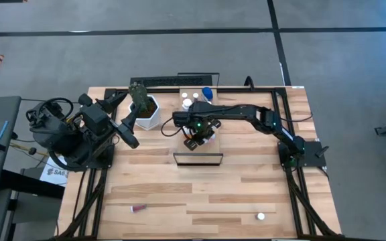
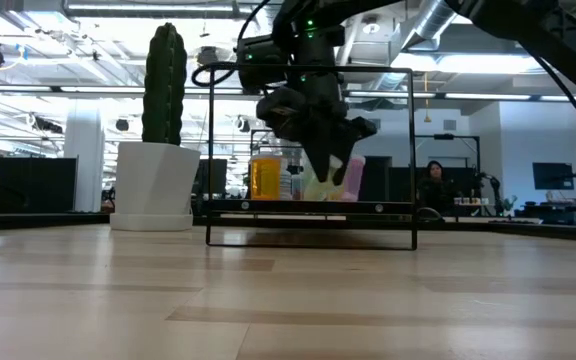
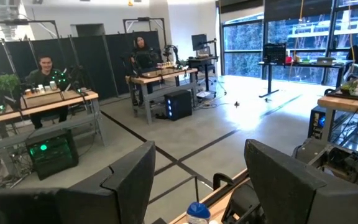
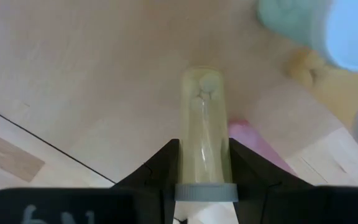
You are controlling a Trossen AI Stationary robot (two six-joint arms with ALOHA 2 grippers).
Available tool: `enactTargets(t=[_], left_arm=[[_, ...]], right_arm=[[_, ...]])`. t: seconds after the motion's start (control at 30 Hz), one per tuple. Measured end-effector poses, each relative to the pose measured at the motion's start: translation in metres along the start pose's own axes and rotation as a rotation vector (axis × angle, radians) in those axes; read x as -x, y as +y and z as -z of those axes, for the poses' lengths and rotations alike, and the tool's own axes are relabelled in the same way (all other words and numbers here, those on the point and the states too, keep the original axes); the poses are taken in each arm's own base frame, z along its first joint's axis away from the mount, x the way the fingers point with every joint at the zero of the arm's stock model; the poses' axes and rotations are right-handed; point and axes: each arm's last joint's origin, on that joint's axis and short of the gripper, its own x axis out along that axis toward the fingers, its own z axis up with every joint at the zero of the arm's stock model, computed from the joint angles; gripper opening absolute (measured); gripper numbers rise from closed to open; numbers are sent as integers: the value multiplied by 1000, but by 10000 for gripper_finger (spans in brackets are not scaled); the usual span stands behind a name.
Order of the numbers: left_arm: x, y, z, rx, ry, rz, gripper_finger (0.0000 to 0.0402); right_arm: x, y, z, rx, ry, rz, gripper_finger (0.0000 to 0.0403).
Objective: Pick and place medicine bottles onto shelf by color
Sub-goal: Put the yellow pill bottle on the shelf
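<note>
The shelf [image 1: 190,89] is a light-wood board in a dark frame, at the middle of the table toward the far side. Several medicine bottles stand on it: an orange one [image 2: 265,176], a pink one [image 2: 354,180] and a blue-capped one [image 1: 208,92]. My right gripper [image 1: 198,137] hangs over the board, pointing down, shut on a pale yellow-green bottle [image 4: 204,118]. My left gripper [image 3: 210,186] stands open and level, raised at the table's left beside the cactus pot [image 1: 147,108], with nothing between its fingers. My right gripper pinches the pale yellow-green bottle between its two fingers, on the body just below the grey-white cap [image 4: 204,169]. The fingers come from above, and the bottle runs along them with its bottom end [image 4: 205,81] pointing down at the board. Whether that end touches the board, I cannot tell.
A pink bottle [image 4: 253,146] lies close beside the held one, and a green bottle with a pale cap [image 4: 309,25] stands farther off. A reddish bottle [image 1: 138,209] and a white-capped one [image 1: 261,216] lie on the table near its front edge. People sit at desks beyond the table.
</note>
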Motion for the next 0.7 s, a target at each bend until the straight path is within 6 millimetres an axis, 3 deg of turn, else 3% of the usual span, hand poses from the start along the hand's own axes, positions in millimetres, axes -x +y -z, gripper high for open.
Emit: enactTargets(t=[0.37, 0.53, 0.7], left_arm=[[0, 0, 0, 0, 0, 0, 238], [0, 0, 0, 0, 0, 0, 238], [0, 0, 0, 9, 0, 0, 238]], right_arm=[[2, 5, 2, 59, 1, -28, 136], [22, 9, 0, 98, -74, -80, 136], [56, 11, 6, 175, -139, -117, 136]])
